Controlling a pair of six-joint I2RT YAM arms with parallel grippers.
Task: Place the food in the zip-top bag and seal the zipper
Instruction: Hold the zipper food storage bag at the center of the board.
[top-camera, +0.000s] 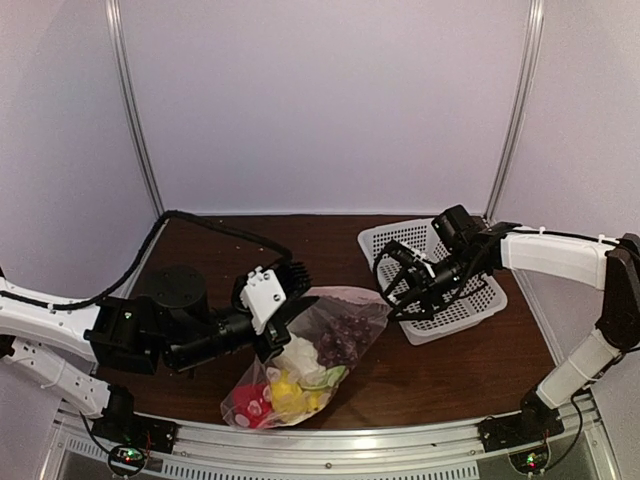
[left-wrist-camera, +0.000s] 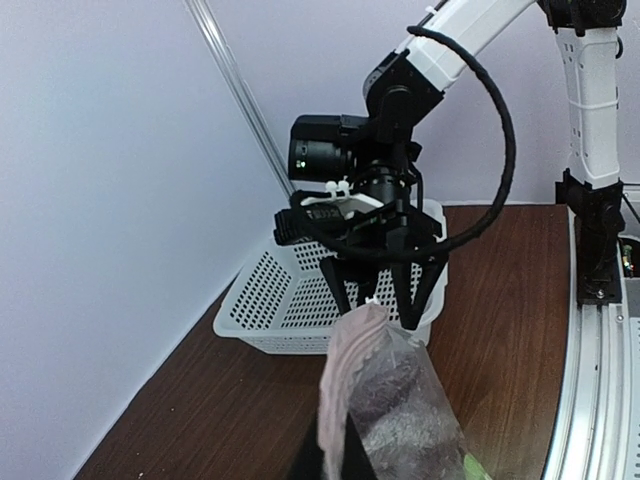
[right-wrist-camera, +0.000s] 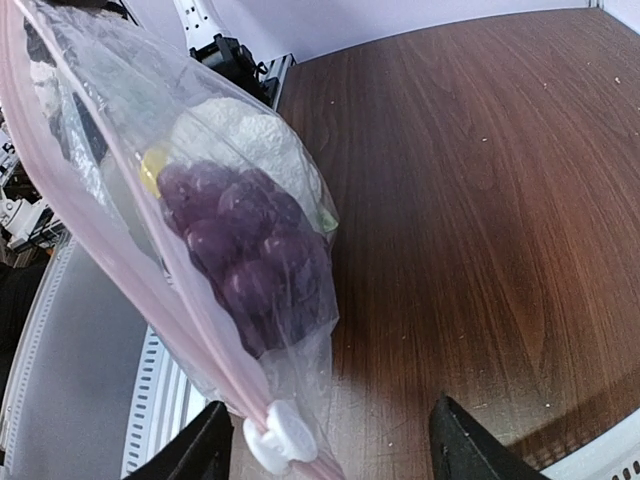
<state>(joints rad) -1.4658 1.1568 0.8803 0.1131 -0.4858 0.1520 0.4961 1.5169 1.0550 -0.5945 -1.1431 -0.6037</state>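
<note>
Soft, dim light; overhead view bows at edges.

Left tool (top-camera: 285, 325) clamped; right tool (right-wrist-camera: 330, 420) jaws apart.

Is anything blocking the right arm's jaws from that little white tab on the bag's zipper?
Nothing visible does. The white zipper tab sits right between the right gripper's open jaws, nearer one side than the other.

White shells cover the left arm (top-camera: 45, 320) and right arm (top-camera: 555, 250); joints, wrists, looping cables (top-camera: 215, 228) and fingers of the right gripper (right-wrist-camera: 325, 455) are black.
</note>
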